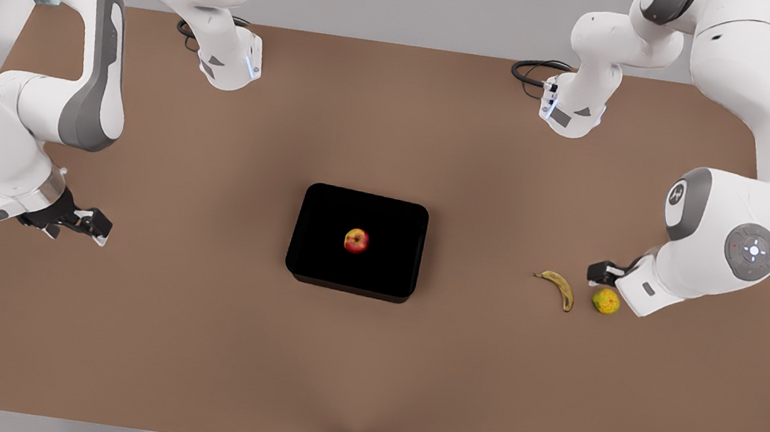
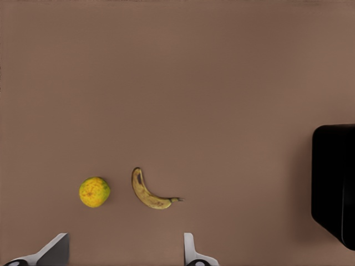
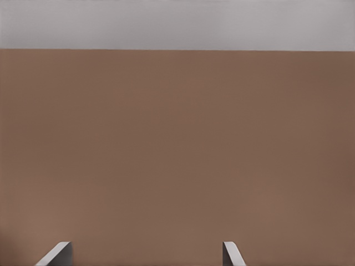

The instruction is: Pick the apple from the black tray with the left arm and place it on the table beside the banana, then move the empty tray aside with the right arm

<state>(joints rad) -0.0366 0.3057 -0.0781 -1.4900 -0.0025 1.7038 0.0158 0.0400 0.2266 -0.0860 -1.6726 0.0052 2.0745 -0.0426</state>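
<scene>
The left hand (image 1: 597,273) hangs released over the desk (image 1: 187,339), its fingers (image 2: 191,252) spread wide with nothing between them. The banana (image 1: 561,288) and a yellow-green fruit (image 1: 606,301) lie just ahead of it, near each other but apart, the round fruit closest. Farther off from this hand sits the black tray (image 1: 306,265), with the apple (image 1: 356,240) resting in its middle. The right hand (image 1: 98,227) waits well away on the tray's other side, also released, fingers (image 3: 233,255) parted over bare desk.
</scene>
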